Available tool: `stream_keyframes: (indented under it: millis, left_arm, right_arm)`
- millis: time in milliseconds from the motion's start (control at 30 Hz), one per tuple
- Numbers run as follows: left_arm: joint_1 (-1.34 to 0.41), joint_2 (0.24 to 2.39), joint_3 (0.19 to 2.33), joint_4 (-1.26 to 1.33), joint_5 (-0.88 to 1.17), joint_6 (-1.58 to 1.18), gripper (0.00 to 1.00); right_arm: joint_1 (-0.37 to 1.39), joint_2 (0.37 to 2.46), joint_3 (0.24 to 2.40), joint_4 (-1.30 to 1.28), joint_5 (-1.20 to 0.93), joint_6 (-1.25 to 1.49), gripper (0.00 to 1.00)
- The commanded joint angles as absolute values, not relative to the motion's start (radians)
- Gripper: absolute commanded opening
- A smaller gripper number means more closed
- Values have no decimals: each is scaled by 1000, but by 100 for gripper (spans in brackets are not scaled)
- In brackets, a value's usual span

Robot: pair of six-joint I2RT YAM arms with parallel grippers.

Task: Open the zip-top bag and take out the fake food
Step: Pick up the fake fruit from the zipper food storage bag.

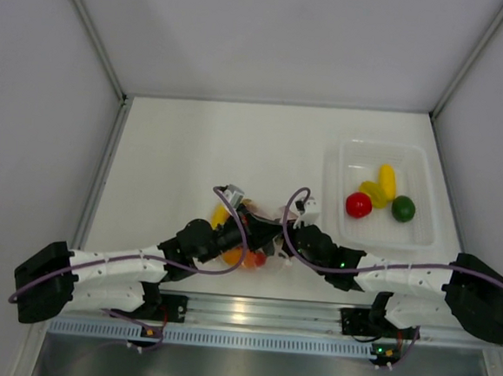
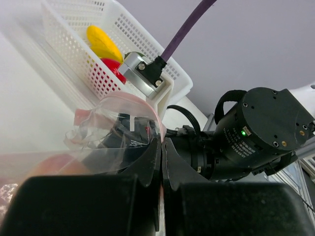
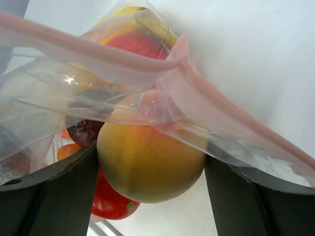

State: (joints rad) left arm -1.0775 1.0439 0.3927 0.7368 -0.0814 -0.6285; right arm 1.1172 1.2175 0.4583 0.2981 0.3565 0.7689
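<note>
The zip-top bag point(image 1: 261, 232) lies crumpled between my two grippers near the table's front. My left gripper point(image 2: 162, 147) is shut on its red-pink zip strip point(image 2: 142, 105), which runs down between the two pads. My right gripper point(image 3: 151, 187) is at the bag's mouth, its jaws wide and pressed against both sides of a yellow-orange peach point(image 3: 147, 162). Clear bag film point(image 3: 74, 83) drapes over the top of the peach; its lower half is bare. Behind it are a red tomato point(image 3: 110, 201), a dark purple piece point(image 3: 86, 130) and an orange piece point(image 3: 66, 150).
At the right stands a tray point(image 1: 345, 160) with a red fruit point(image 1: 358, 204), yellow bananas point(image 1: 382, 185) and a green lime point(image 1: 403, 208). In the left wrist view it shows as a white lattice basket point(image 2: 64, 29), with the right arm point(image 2: 261, 128) close by.
</note>
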Motion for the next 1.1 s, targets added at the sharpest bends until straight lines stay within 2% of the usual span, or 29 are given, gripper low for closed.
stream_keyframes:
  millis: [0,167,367,733,900,1067]
  left_arm:
    - [-1051,1083,353,675,-198,-606,0]
    - [-1051,1101,350,707,-167,-614,0]
    - [-1051,1100,359,719,-150,-614,0]
    - [-1051,1127,353,768,-103,-600,0]
    - [-1051,1167,359,793,-32,-584,0]
    - [-1051,1177,342,793,-95,-598,0]
  right_arm:
    - [1140,1115,448,460,379,704,41]
    - [1140,1092,430,482,408,692,41]
    - [1137,1152,494,353,523,699,38]
    - [1085,1272,646,224,489,755,36]
    - [1066,1235,629,244,532,776,35]
    - [1042,1172,606,264,513,723,35]
